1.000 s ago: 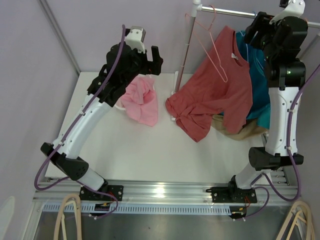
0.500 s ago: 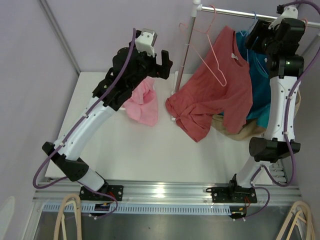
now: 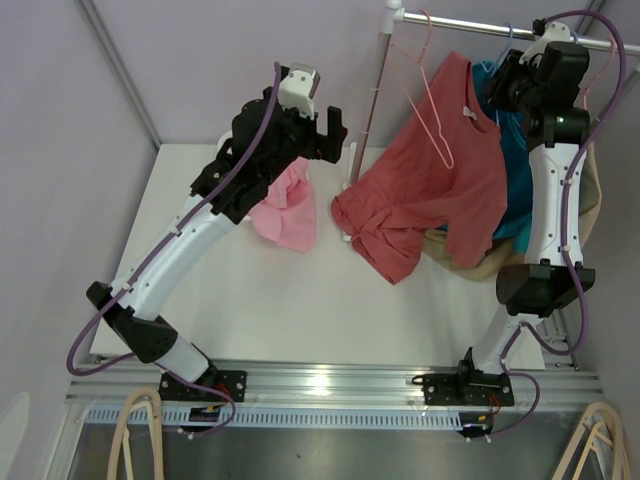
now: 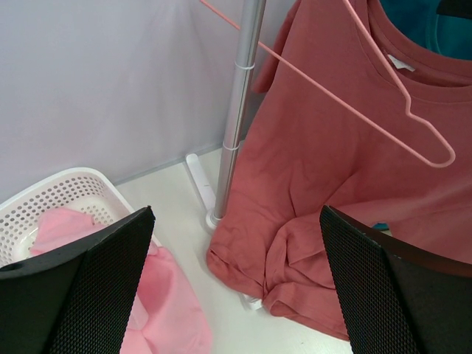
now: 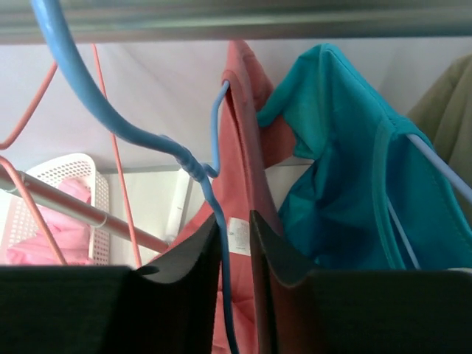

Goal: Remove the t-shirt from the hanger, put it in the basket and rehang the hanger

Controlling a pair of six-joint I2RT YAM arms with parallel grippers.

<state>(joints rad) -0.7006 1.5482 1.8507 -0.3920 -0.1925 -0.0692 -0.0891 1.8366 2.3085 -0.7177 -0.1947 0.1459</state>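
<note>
A red t-shirt (image 3: 430, 180) hangs by its collar from high on the rail (image 3: 480, 24), and its lower half lies bunched on the table. In the right wrist view a blue hanger (image 5: 118, 122) hooks over the rail (image 5: 221, 18), and its wire runs down in front of the red t-shirt (image 5: 240, 162). My right gripper (image 5: 234, 217) is up at the rail, its jaws narrowed around that wire with a small gap left. My left gripper (image 3: 325, 125) hovers wide open left of the pole, facing the red t-shirt (image 4: 332, 169), and holds nothing.
An empty pink hanger (image 3: 432, 110) hangs in front of the red shirt. A teal shirt (image 3: 515, 150) and a beige garment (image 3: 490, 262) hang to the right. The pole (image 3: 372, 100) stands at the table's back. Pink cloth (image 3: 285, 205) spills from a white basket (image 4: 44, 195).
My right gripper came down at the rail, and its jaws narrowed around the blue hanger's wire. My left arm shifted right toward the pole, still open.
</note>
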